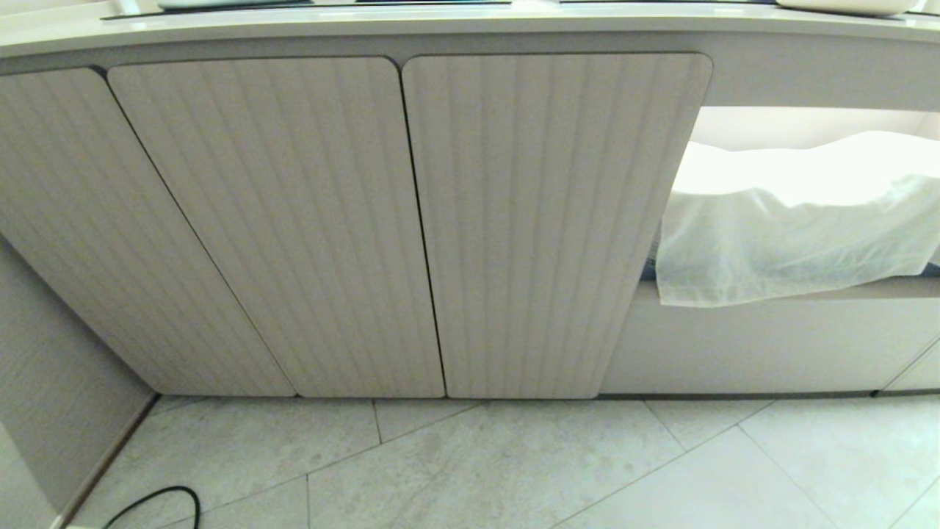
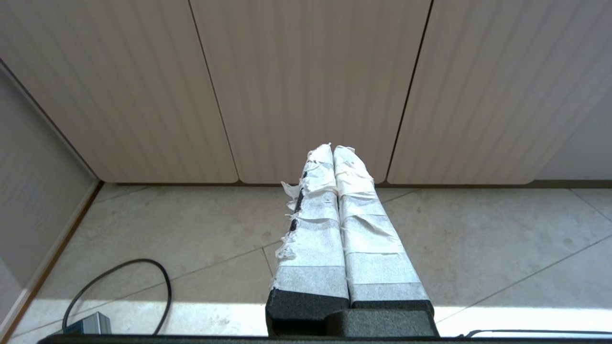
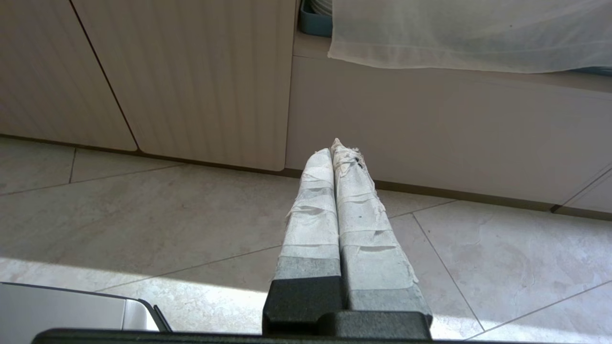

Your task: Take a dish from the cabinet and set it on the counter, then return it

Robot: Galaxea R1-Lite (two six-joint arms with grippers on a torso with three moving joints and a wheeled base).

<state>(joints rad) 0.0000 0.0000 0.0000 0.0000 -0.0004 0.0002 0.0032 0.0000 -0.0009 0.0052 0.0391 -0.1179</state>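
Both end effectors, left and right, are pinched closed on nothing, hanging low over the floor tiles. Ahead of them the cabinet doors are closed, worktop above; white dishes partly visible on the open shelf.

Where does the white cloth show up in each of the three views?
Head view: white cloth at the right edge, draped over the open shelf beside the cabinet doors.
Left wrist view: not in it.
Right wrist view: along the top edge, right of centre.
Shared landmark: the rightmost ribbed door.
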